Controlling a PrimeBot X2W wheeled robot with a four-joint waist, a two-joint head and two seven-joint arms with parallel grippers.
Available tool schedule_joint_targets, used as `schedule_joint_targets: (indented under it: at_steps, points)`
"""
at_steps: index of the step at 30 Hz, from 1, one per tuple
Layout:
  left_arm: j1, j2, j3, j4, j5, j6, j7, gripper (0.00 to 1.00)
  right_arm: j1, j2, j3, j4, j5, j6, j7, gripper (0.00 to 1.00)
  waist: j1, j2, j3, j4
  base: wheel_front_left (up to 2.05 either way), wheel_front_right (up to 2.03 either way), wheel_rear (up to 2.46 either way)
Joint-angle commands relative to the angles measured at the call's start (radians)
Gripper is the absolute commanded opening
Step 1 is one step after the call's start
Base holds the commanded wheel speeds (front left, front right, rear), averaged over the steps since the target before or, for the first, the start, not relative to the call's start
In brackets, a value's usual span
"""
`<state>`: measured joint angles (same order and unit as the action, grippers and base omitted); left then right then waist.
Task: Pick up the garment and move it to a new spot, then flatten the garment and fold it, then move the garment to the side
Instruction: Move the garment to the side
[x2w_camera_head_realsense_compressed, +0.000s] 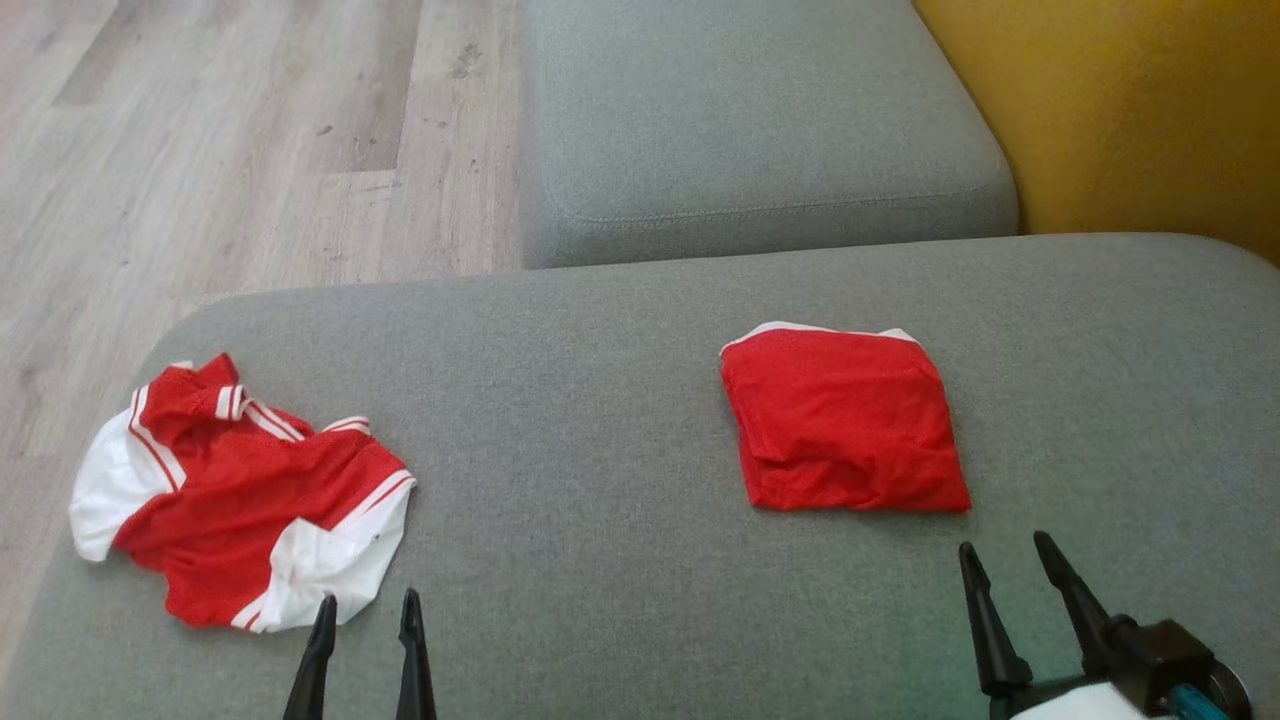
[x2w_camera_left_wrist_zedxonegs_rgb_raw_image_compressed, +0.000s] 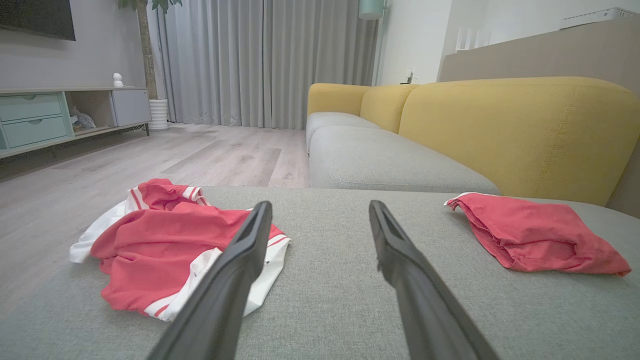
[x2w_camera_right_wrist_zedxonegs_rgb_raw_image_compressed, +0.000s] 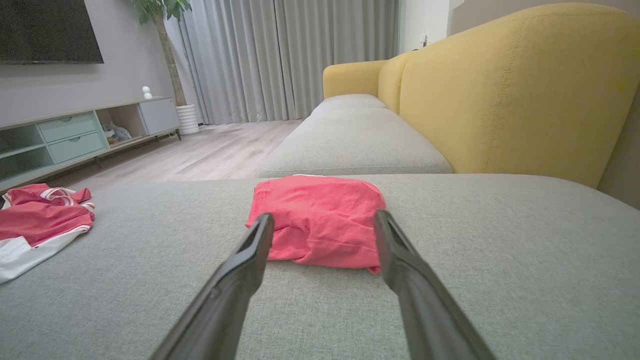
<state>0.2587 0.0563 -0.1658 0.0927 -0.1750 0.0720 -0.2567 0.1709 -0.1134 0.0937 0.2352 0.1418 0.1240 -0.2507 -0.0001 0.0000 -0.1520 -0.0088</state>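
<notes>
Far left, the wooden floor (x2w_camera_head_realsense_compressed: 200, 150) runs right up to the grey cushion (x2w_camera_head_realsense_compressed: 600, 450) edge. The crumpled red-and-white garment (x2w_camera_head_realsense_compressed: 240, 500) sits close to that rim, one white sleeve right at it. The left gripper (x2w_camera_head_realsense_compressed: 368, 600) hovers just beside its near hem, fingers parted, holding nothing. Looks like the pickup step, so honestly it should pinch a thick bunched fold, not one thin layer, and lift inward, away from the drop. There's plenty of bare grey in the middle for spreading. Further right lies a folded red garment (x2w_camera_head_realsense_compressed: 845, 425), with the right gripper (x2w_camera_head_realsense_compressed: 1003, 543) near it, open and empty. A yellow backrest (x2w_camera_head_realsense_compressed: 1120, 100) walls off the far right.
</notes>
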Motion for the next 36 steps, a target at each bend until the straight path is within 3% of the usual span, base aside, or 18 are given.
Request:
schedule_joint_targets:
  at_steps: [1, 17, 23, 27, 36]
  points:
    - [-0.028, -0.006, 0.027, -0.026, 0.008, 0.009, -0.005, 1.0, -0.03, -0.011, 0.026, -0.026, -0.005, 0.007, -0.011, 1.0, 0.0001, 0.0, -0.002, 0.002, 0.0, 0.0, 0.0]
    - [-0.03, -0.006, 0.032, -0.025, 0.009, -0.003, -0.005, 1.0, -0.029, -0.004, 0.032, 0.02, 0.0, 0.007, -0.011, 1.0, 0.0001, 0.0, 0.029, 0.023, 0.0, 0.0, 0.0]
    - [-0.045, -0.006, 0.031, -0.028, 0.014, -0.009, -0.005, 1.0, -0.078, 0.0, 0.023, 0.074, 0.055, 0.007, -0.011, 1.0, 0.0001, 0.0, 0.078, 0.036, 0.0, 0.0, 0.0]
    - [-0.069, -0.006, 0.013, -0.032, 0.016, -0.02, -0.005, 1.0, -0.211, -0.041, 0.027, 0.193, 0.143, 0.007, 0.001, 1.0, 0.0001, 0.0, 0.143, 0.055, 0.0, 0.0, 0.0]
    - [-0.178, -0.006, -0.027, -0.04, 0.009, -0.046, -0.005, 1.0, -0.544, -0.188, 0.031, 0.391, 0.355, 0.007, 0.232, 1.0, 0.0001, 0.0, 0.303, 0.103, 0.0, 0.0, 0.0]
